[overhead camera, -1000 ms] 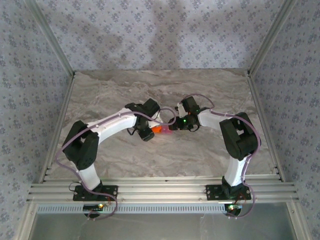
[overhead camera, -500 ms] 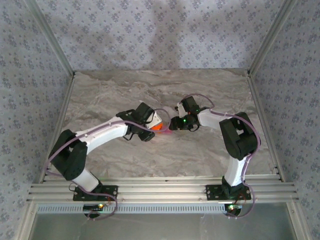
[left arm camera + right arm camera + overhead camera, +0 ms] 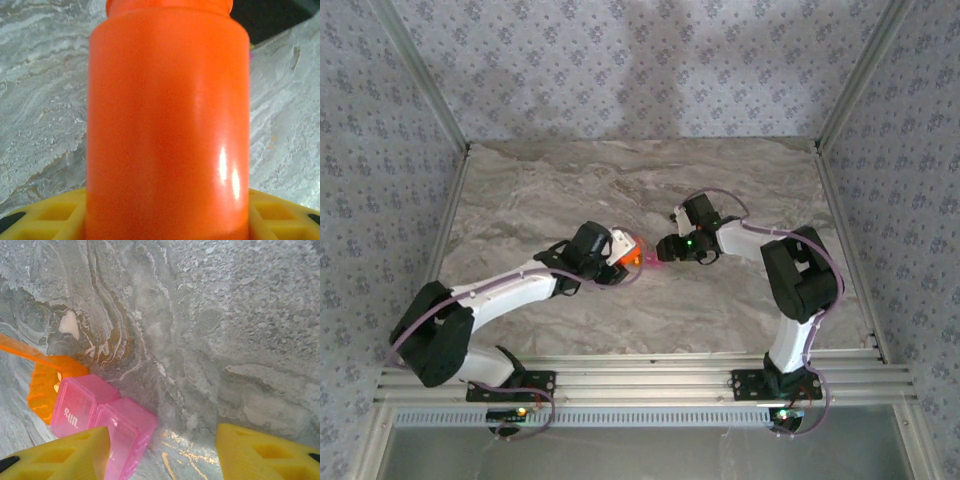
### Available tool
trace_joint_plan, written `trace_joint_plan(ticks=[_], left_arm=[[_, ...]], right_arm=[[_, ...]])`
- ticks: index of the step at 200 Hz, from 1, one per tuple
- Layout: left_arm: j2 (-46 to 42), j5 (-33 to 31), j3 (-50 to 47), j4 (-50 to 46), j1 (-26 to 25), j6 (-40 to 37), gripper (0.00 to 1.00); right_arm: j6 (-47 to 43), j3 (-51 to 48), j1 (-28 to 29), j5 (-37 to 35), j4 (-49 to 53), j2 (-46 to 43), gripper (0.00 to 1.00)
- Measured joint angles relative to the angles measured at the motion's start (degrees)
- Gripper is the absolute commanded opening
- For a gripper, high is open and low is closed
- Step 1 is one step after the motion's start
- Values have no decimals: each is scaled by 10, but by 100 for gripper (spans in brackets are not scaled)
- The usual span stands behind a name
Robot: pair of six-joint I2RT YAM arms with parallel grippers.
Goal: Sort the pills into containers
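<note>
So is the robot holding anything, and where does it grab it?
The left gripper clamps the orange bottle around its body. The right gripper holds nothing.

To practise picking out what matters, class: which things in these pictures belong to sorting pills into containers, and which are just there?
Belonging to the job:
- orange bottle, held in the left gripper, probably the pills' source
- small pink box
- small orange box right beside it

Just there:
- marble table
- patterned walls
- metal rail
</note>
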State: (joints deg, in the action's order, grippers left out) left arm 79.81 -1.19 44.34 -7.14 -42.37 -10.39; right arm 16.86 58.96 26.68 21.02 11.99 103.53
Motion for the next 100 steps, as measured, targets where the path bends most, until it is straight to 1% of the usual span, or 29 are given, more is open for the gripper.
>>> trace_joint_plan(ticks=[57, 76, 100], left_arm=[[3, 15, -42, 118, 9, 7, 0], [11, 21, -41, 154, 12, 8, 0], [21, 34, -40, 181, 13, 9, 0]], right_arm=[[0, -25, -7, -26, -10, -44, 59], [1, -31, -22, -33, -13, -56, 59], [13, -47, -55, -41, -23, -79, 60]])
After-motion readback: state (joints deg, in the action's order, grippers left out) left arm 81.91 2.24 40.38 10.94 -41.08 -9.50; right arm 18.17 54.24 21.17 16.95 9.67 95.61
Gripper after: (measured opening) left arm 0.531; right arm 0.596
